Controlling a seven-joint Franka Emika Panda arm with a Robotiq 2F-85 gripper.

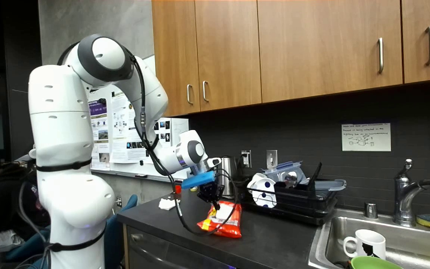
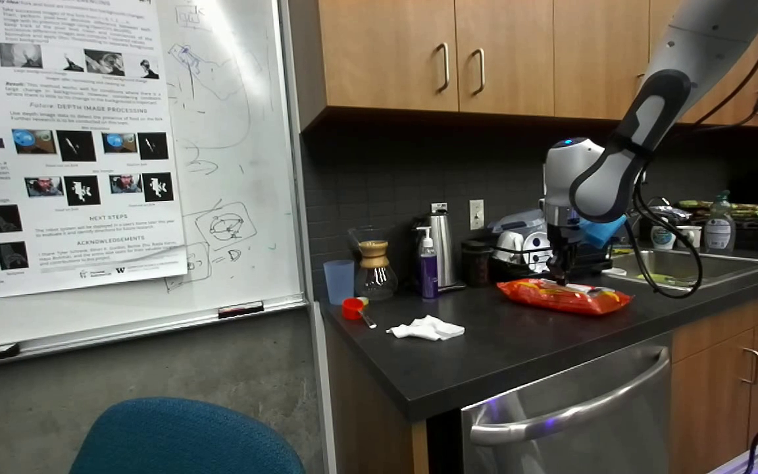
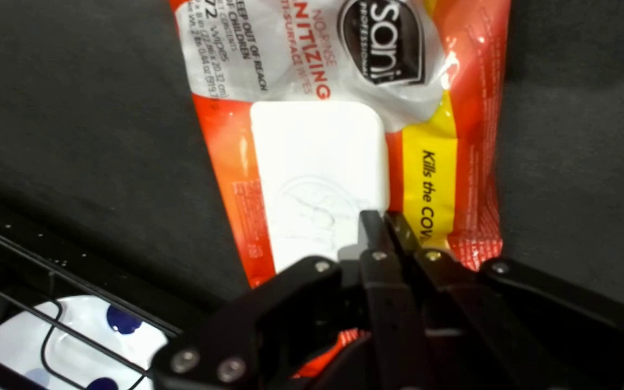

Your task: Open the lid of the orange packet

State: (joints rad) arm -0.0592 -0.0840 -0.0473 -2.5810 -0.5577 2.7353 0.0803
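Opening the white lid (image 3: 317, 146) seems yet to be done: it lies flat on the orange packet (image 1: 231, 228), lower centre of an exterior view, on the worktop (image 1: 274, 237). The gripper (image 3: 383, 216), closed with nothing visible between its fingers, overlaps the lid's right edge in the wrist view, contact unclear. Prying it up seems left.

Lighting: bright above, deep shadow beneath the cabinets (image 1: 301, 48).
Glare streaks the whiteboard (image 2: 241, 151) in an exterior view; the wrist view shows the lid (image 3: 317, 151) overexposed, glints on the orange packet (image 3: 290, 70), and small lettering softened.
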